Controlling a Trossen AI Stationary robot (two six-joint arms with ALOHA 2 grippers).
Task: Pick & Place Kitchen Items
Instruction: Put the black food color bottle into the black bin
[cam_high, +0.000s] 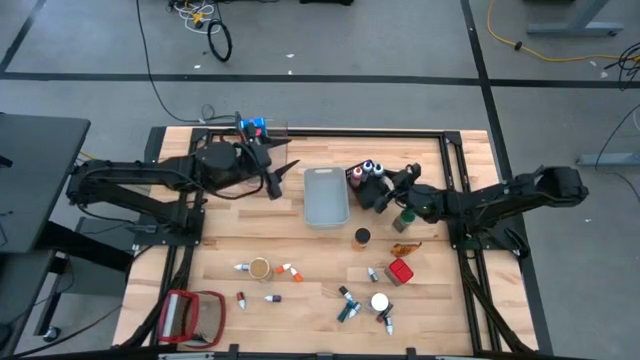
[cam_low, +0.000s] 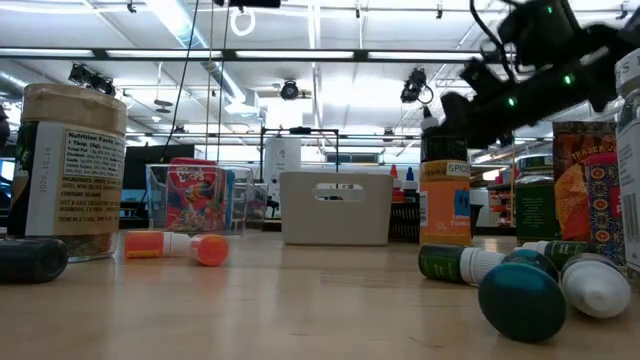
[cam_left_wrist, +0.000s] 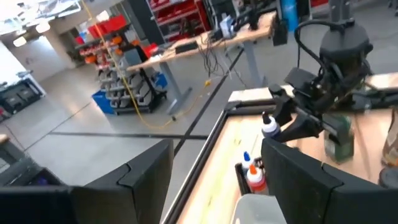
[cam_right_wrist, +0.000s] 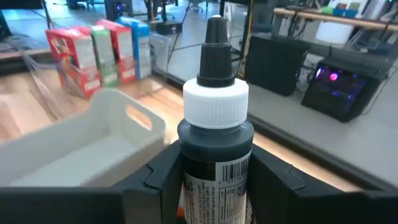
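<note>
Black-capped, white-collared small bottle (cam_right_wrist: 214, 134): clamped upright by its body in the right gripper (cam_right_wrist: 211, 180), just beside the grey bin (cam_high: 326, 196). Light, rigid, probably slick plastic. Left gripper (cam_left_wrist: 211, 180) empty, parted.

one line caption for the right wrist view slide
Right gripper holds a small dark bottle with a white collar upright beside the grey bin.
</note>
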